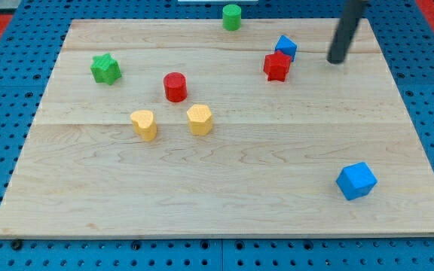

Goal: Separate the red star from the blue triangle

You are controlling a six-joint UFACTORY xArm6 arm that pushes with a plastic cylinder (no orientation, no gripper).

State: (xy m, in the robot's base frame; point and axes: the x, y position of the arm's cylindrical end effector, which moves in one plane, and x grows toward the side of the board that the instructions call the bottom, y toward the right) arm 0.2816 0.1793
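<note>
The red star (276, 66) lies near the view's top right on the wooden board (224, 188). The blue triangle (285, 47) sits just above and to the right of it, touching or nearly touching it. My tip (337, 60) is to the right of both blocks, roughly level with the red star, with a clear gap between it and them. The dark rod slants up to the view's top right.
A green cylinder (232, 16) stands at the top edge. A green star (105, 69) is at the left. A red cylinder (175, 86), a yellow heart (144, 124) and a yellow hexagon (200, 119) sit mid-board. A blue cube (356, 181) is at the lower right.
</note>
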